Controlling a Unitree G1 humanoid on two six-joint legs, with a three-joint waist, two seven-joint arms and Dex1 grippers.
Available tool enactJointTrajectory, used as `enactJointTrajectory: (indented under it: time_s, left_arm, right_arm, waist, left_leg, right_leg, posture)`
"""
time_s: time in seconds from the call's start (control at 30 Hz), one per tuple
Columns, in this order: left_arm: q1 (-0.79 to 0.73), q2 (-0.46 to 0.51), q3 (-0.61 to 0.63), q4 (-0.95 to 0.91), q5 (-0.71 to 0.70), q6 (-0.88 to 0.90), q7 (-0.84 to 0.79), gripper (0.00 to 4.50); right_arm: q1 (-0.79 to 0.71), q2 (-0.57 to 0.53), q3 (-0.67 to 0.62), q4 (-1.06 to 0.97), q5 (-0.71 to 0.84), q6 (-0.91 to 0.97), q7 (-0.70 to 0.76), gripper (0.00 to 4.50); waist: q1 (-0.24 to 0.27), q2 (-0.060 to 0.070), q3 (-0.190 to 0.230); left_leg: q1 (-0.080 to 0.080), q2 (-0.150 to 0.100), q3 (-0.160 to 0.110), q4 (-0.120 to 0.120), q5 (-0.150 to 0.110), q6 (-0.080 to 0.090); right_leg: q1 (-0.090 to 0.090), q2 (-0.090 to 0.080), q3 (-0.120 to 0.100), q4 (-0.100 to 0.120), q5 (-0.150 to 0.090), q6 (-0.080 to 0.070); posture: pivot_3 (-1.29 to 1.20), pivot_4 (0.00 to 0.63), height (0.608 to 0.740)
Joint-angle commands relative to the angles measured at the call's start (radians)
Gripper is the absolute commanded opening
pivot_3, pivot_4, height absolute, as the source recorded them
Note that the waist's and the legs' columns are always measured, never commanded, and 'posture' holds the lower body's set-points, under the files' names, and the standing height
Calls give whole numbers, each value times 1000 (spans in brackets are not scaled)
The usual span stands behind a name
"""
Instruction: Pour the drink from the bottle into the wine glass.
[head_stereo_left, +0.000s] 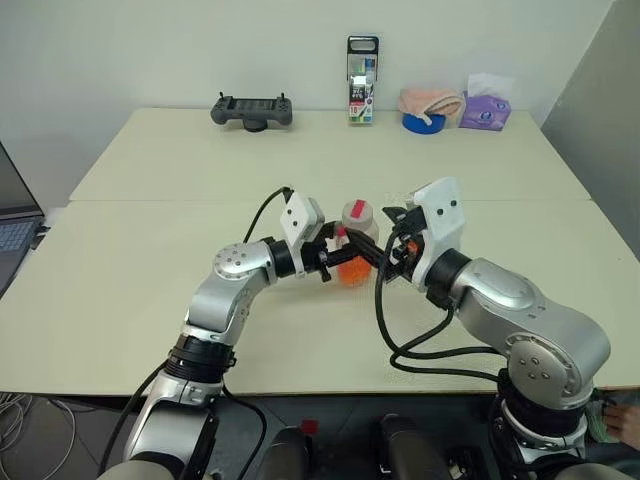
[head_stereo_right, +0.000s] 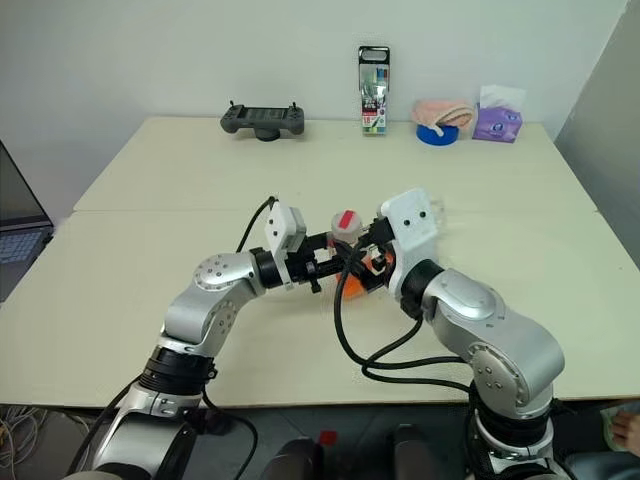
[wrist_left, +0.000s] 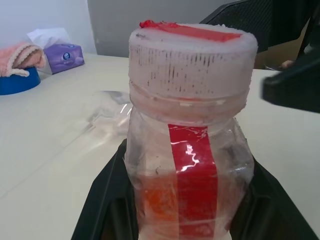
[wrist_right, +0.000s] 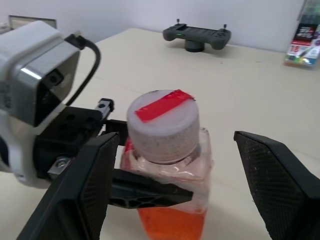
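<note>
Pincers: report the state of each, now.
Left pincer: shut on the small clear plastic bottle of orange drink.
Right pincer: open, fingers either side of its pinkish-white cap.

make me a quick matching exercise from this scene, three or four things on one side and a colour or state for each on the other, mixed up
Things:
1. bottle
2. left gripper
3. right gripper
4. tissue box

States or colours:
A. purple, at the table's far edge
B. jaws open on either side of the cap
C. capped, with orange liquid at the bottom
D. jaws shut on the bottle's body

Pairs: 1-C, 2-D, 3-B, 4-A
</note>
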Motion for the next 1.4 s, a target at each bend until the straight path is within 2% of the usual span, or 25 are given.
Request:
enactJointTrajectory:
  time_s: [0.03,0.4,0.5,0.63,0.83,0.9,0.97,1.03,1.13,1.17,1.27,1.4]
  left_arm:
    - [-34,-13,-2,-2,12,-45,-6,1716]
    - [-32,-15,14,-5,23,-48,10,1716]
    - [-32,-14,17,-8,22,-46,12,1716]
    - [-31,-16,16,-12,23,-45,16,1716]
    - [-35,-18,16,-17,22,-41,23,1716]
    - [-36,-17,16,-22,19,-36,23,1716]
    - [-33,-16,10,-44,11,-19,17,1715]
    - [-31,-13,10,-67,3,-2,13,1713]
    - [-30,-12,15,-81,1,10,15,1712]
    - [-28,-13,15,-85,2,12,18,1712]
    - [-16,-16,16,-107,3,21,31,1712]
    - [15,-18,16,-148,-1,36,49,1710]
  right_arm:
    - [-36,37,24,-1,-27,-34,-31,3896]
    - [-48,86,73,50,-86,-80,-54,3896]
    - [-53,87,81,60,-96,-73,-52,3302]
    - [-57,85,87,74,-114,-66,-53,1898]
    - [-72,53,82,104,-133,-147,-12,1835]
    - [-76,10,56,190,-112,-307,117,1835]
    - [-107,-112,52,342,-31,-468,457,1835]
    - [-172,-238,76,464,38,-535,770,1834]
    - [-260,-382,160,600,62,-595,1122,1834]
    - [-297,-406,189,664,39,-624,1199,1834]
    - [-413,-384,218,858,-23,-713,1285,1834]
    - [-466,-372,239,957,-77,-793,1366,1834]
  waist:
    - [-1,0,0]
    - [-1,0,0]
    - [-1,0,0]
    - [-1,0,0]
    - [-1,0,0]
    - [-1,0,0]
    - [-2,0,0]
    - [-3,0,0]
    - [-2,0,1]
    - [-2,1,1]
    - [-12,1,1]
    - [-18,1,2]
  left_leg:
    - [0,0,0,0,0,0]
    - [-1,0,-1,0,0,0]
    - [-1,0,-1,0,0,0]
    - [-1,0,-1,0,0,0]
    - [-1,0,-1,0,0,0]
    - [-1,0,-1,0,0,0]
    - [-1,0,-1,1,0,0]
    - [-1,-1,0,1,0,0]
    - [-2,0,0,1,-1,1]
    - [-2,0,0,0,-1,2]
    - [-2,1,0,0,-2,3]
    - [-1,2,0,0,-2,3]
  right_leg:
    - [0,0,0,0,0,0]
    - [0,0,0,0,0,0]
    - [0,0,-1,0,0,0]
    - [0,0,0,0,0,0]
    - [0,0,-1,0,0,0]
    - [0,0,-1,0,0,0]
    - [0,0,-1,-1,0,0]
    - [1,0,-1,-3,0,1]
    - [1,0,-1,-5,0,1]
    - [1,0,-1,-5,0,1]
    - [0,1,-1,-5,0,1]
    - [-1,1,-1,-3,0,1]
  posture:
    - [0,150,740]
    - [0,150,740]
    - [0,150,740]
    - [0,150,740]
    - [0,150,740]
    - [0,150,740]
    - [0,150,740]
    - [0,150,740]
    - [0,150,740]
    - [0,150,740]
    - [0,150,740]
    - [0,150,740]
